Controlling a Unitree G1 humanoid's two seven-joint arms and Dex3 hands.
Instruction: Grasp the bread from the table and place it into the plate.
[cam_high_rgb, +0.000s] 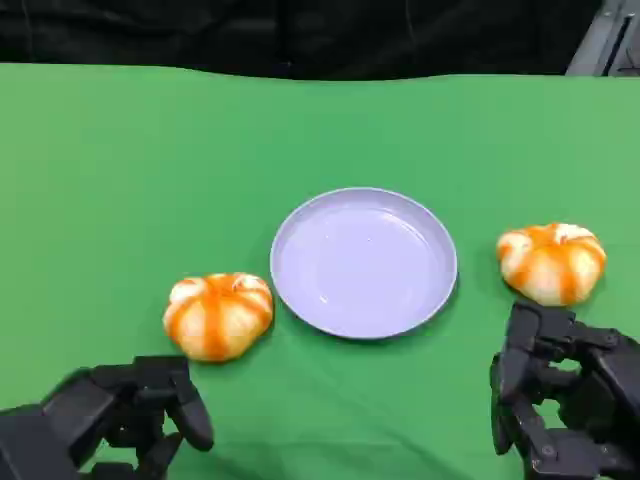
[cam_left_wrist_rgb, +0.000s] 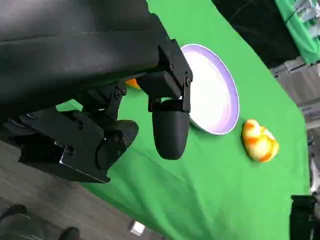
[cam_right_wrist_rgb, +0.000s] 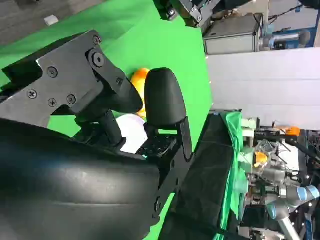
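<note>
Two orange-and-white striped bread buns lie on the green table. One bun (cam_high_rgb: 218, 314) sits left of the lilac plate (cam_high_rgb: 300, 290), the other bun (cam_high_rgb: 552, 261) right of it. The plate (cam_left_wrist_rgb: 231, 107) holds nothing. My left hand (cam_high_rgb: 120, 415) hovers just in front of the left bun, fingers apart, holding nothing. My right hand (cam_high_rgb: 565, 395) hovers in front of the right bun, also holding nothing. The left wrist view shows the right-side bun (cam_left_wrist_rgb: 259, 141) past the plate. The right wrist view shows a bun (cam_right_wrist_rgb: 139, 80) partly hidden behind my right hand's fingers (cam_right_wrist_rgb: 162, 97).
Green cloth (cam_high_rgb: 120, 180) covers the table up to a dark backdrop at the far edge. Lab equipment and another robot arm (cam_right_wrist_rgb: 292, 205) stand beyond the table in the right wrist view. Grey floor (cam_left_wrist_rgb: 45, 205) lies past the table's near edge.
</note>
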